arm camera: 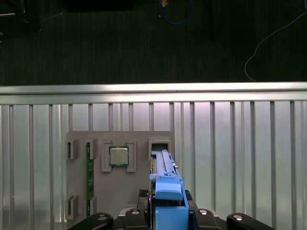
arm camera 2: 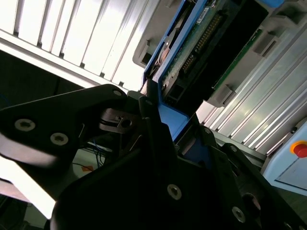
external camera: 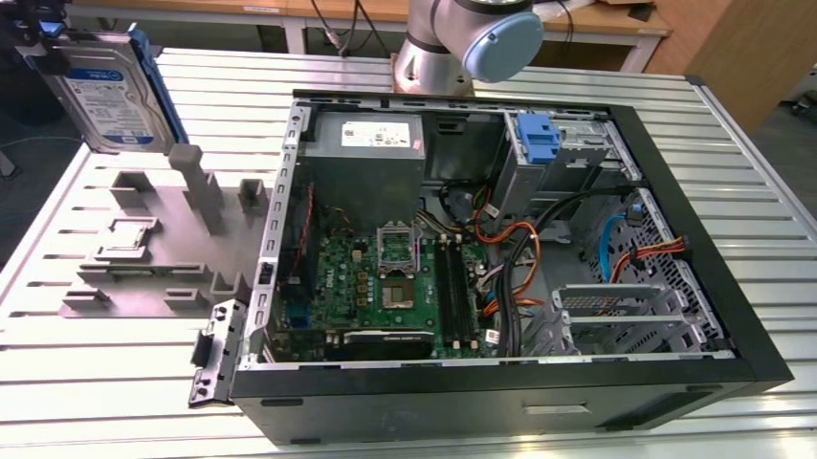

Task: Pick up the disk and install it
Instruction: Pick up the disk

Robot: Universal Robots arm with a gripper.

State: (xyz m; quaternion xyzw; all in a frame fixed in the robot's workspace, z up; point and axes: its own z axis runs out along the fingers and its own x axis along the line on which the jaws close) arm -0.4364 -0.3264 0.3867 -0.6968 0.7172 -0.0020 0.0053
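exterior view: I see even, soft light, faint shadows | second wrist view: table slats (arm camera 2: 72, 33) blown white, the disk (arm camera 2: 211, 52) shadowed | first wrist view: floor (arm camera: 144, 43) near black

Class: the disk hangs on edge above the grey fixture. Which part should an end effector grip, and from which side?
Probably one short end, pinching across the thin thickness at the blue rails, coming end-on from above. The disk is flat and slim, so its broad faces suit a parallel pinch. The end effector holds it this way over the grey fixture.
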